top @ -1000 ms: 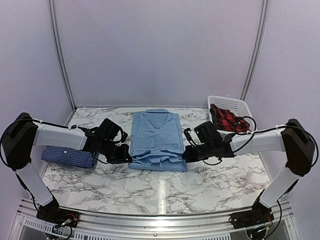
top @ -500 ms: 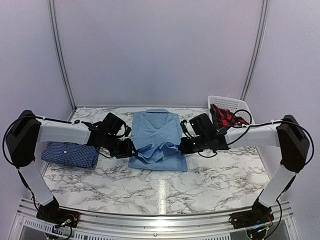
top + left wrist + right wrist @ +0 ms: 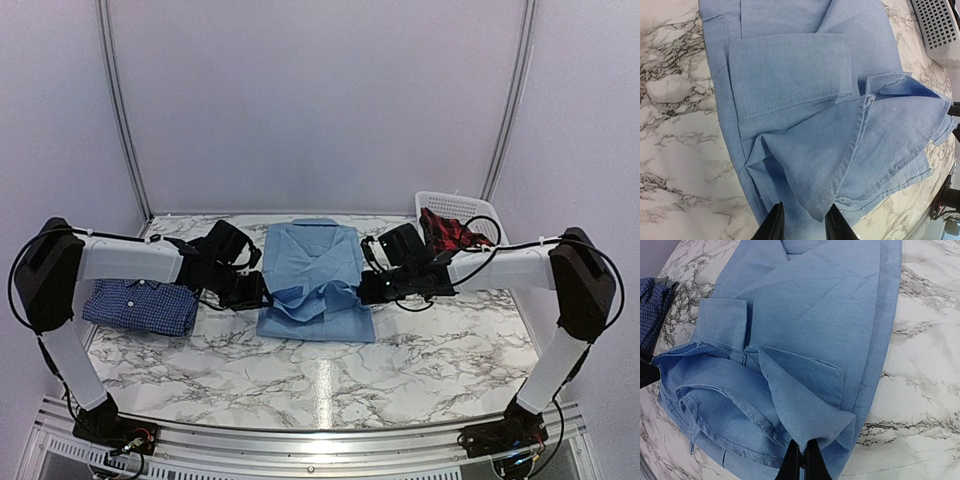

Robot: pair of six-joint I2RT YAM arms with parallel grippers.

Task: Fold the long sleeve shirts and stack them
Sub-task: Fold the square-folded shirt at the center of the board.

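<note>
A white marble-patterned tabletop with grey veins (image 3: 330, 380) sits inside plain pale lilac wall panels (image 3: 320, 100). Thin silver metal poles (image 3: 124, 110) edge the back one.

Two shirts lay on one worktop (image 3: 420, 370): one light blue shirt (image 3: 315, 262) and one dark blue checked shirt (image 3: 135, 305). There was also one white basket (image 3: 452, 203), one red checked cloth (image 3: 452, 234), and two grippers, the left gripper (image 3: 803, 220) and the right gripper (image 3: 800, 456).
</note>
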